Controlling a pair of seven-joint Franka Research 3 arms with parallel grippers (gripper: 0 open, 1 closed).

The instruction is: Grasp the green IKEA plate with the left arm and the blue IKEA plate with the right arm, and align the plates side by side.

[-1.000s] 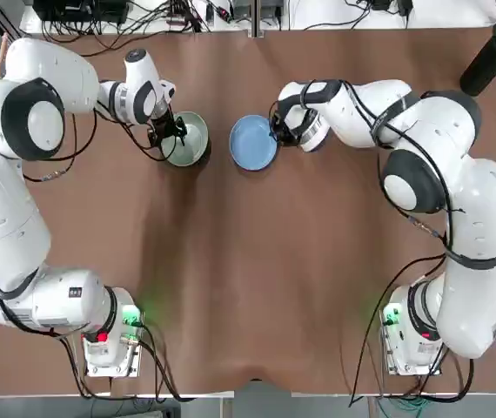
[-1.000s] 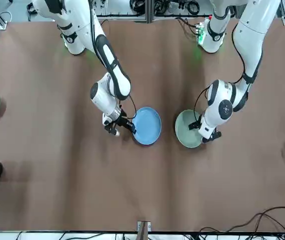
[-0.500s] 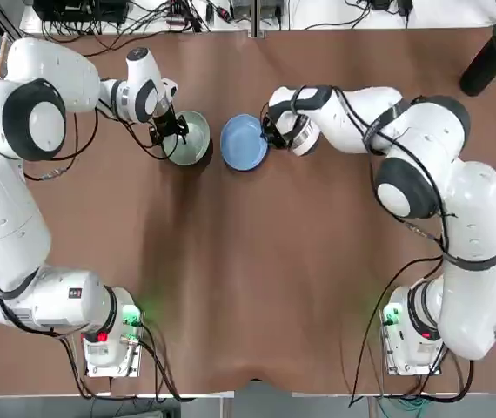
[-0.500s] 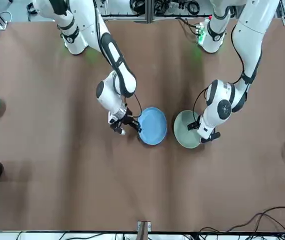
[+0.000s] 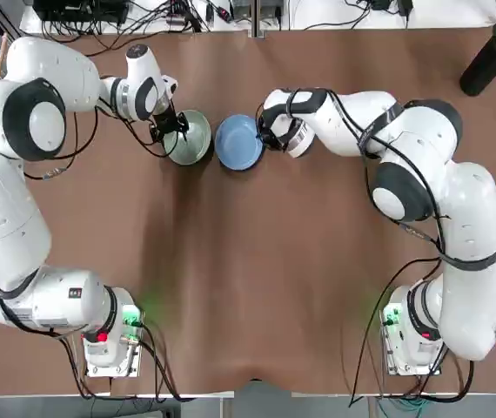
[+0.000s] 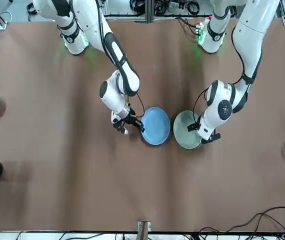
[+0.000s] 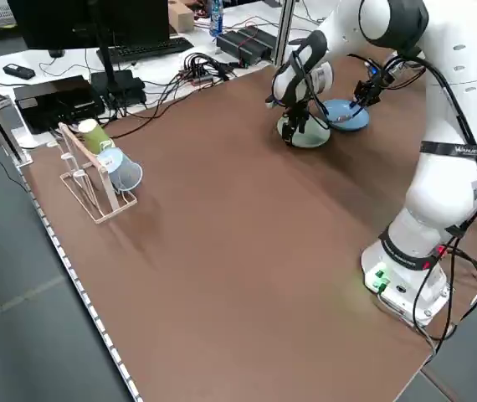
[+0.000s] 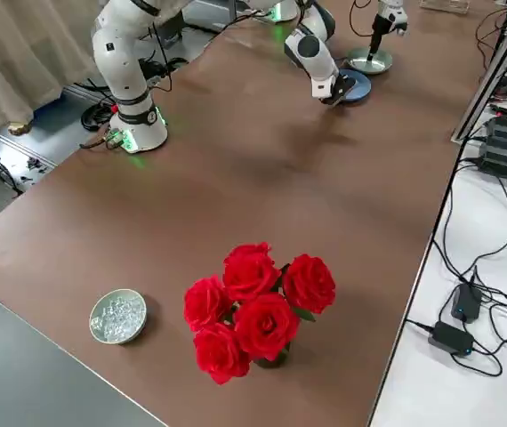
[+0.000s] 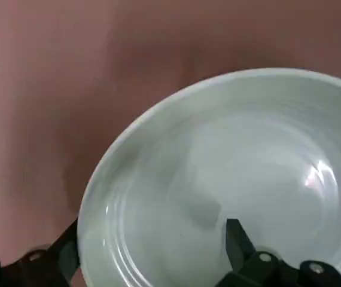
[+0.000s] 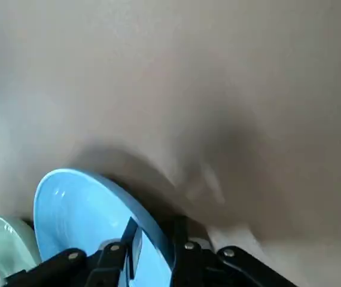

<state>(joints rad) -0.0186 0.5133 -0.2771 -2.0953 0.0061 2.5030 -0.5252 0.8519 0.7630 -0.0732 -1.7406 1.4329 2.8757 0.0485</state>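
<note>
Nearest us, the two arm bases sit at the near edge of the brown table (image 5: pixel 248 287). Farther out, our right arm (image 5: pixel 422 165) reaches across toward the middle, its hand (image 5: pixel 264 139) clenched on the rim of the blue plate (image 5: pixel 237 144), which it holds about level. Just beside that plate, on its left, sits the green plate (image 5: pixel 191 138); the two rims look almost touching, though we cannot tell if they meet. Our left hand (image 5: pixel 166 128) is wide open over the green plate's outer rim, one finger (image 9: pixel 237 242) inside and one outside. Beyond the table lie cables.
</note>
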